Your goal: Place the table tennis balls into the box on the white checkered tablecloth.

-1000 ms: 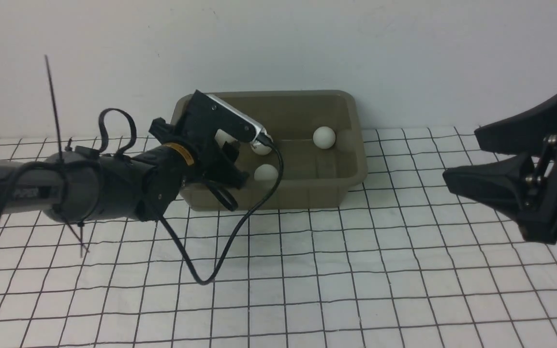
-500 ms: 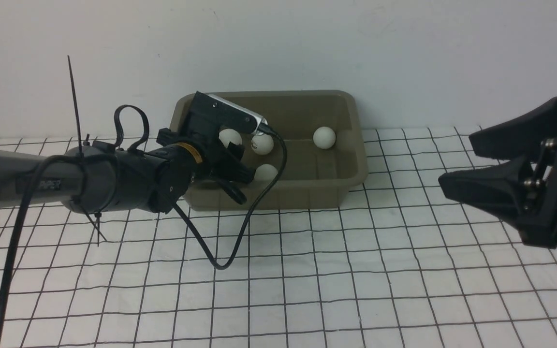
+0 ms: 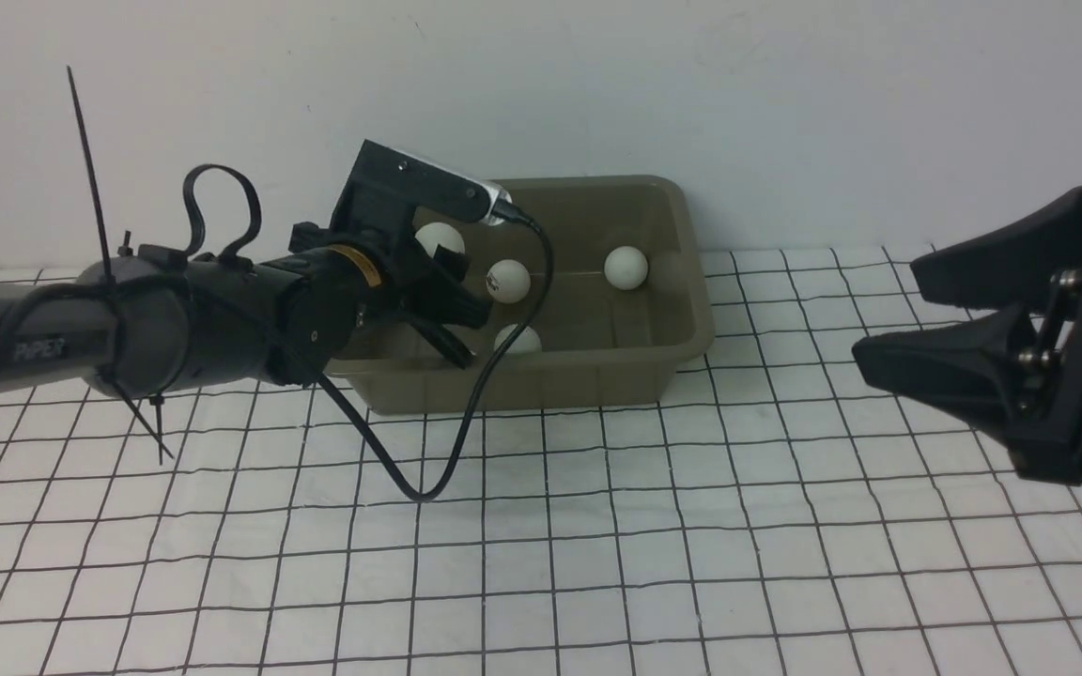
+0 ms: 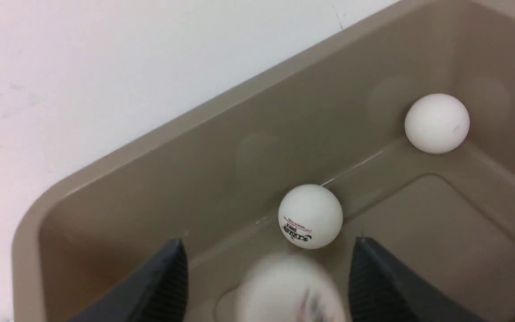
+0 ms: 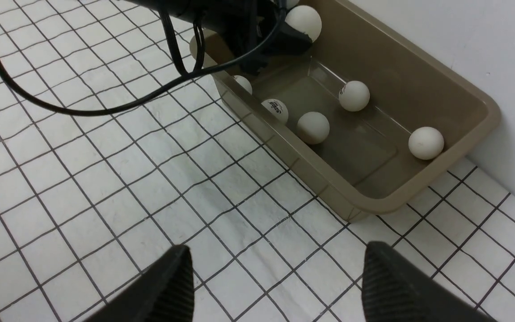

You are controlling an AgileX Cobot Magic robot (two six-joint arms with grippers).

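Observation:
The olive-grey box [image 3: 588, 376] stands on the white checkered tablecloth [image 3: 597, 526] against the wall. My left gripper [image 3: 461, 282] hangs over the box's left end with its jaws open. A table tennis ball [image 3: 436, 238] sits between the jaws; in the left wrist view this ball [image 4: 291, 288] is blurred, with a gap to each of the fingers [image 4: 168, 281]. Several balls lie inside the box, among them a logo ball [image 3: 508, 280] and a plain ball [image 3: 626, 267]. My right gripper [image 3: 888, 305] hovers open and empty to the right of the box.
The left arm's black cable [image 3: 428, 469] hangs in a loop above the cloth in front of the box. A white wall runs directly behind the box. In the right wrist view the box rim [image 5: 329, 190] lies ahead of the right gripper [image 5: 276, 247].
The left gripper rose slightly over the box's left end and its jaws widened, freeing the ball they held. The right arm stayed almost still.

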